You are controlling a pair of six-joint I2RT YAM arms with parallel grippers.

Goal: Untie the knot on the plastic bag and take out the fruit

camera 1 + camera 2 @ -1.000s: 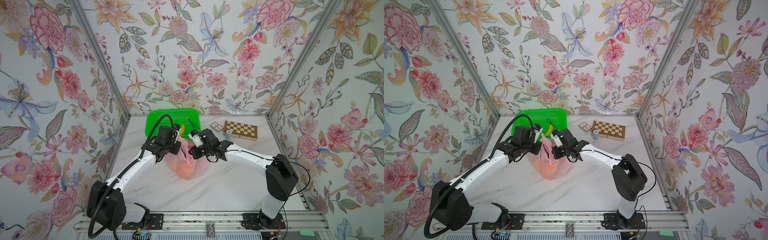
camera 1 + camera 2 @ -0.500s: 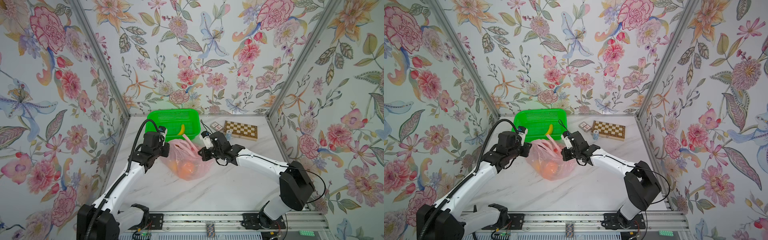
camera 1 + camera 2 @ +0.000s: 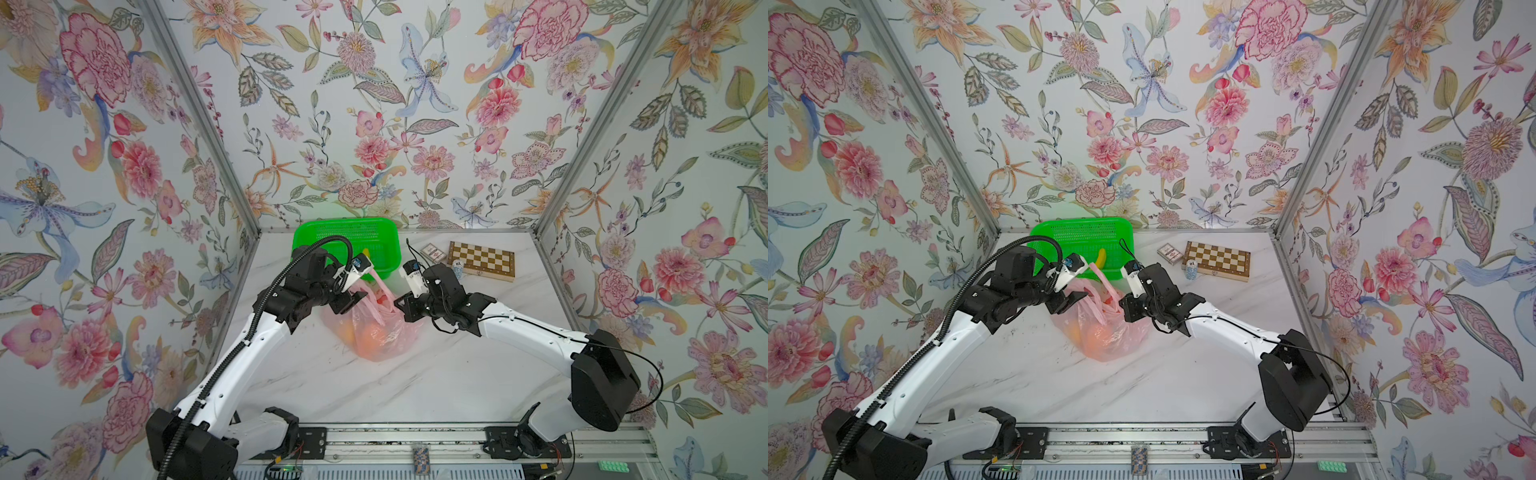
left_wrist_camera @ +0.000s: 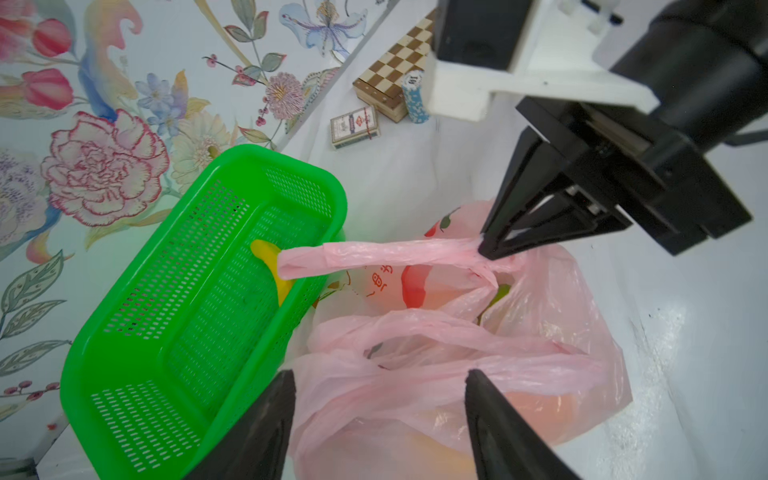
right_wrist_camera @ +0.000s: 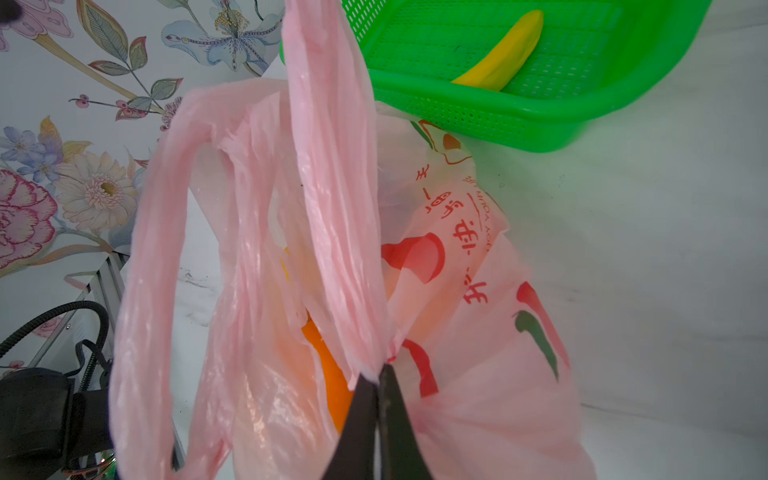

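The right pincer (image 4: 485, 248) clamps shut on one handle (image 4: 374, 254) of the bag (image 4: 561, 303), its length running straight away toward the basket (image 4: 124, 332); the left pincer (image 4: 378, 374) gapes wide, empty.

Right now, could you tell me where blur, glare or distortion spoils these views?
In both top views: even light, sharp, the basket blooming green. Left wrist: left gripper soft, bag sharp, glare on the table. Right wrist: right gripper dark and soft, bag print crisp.
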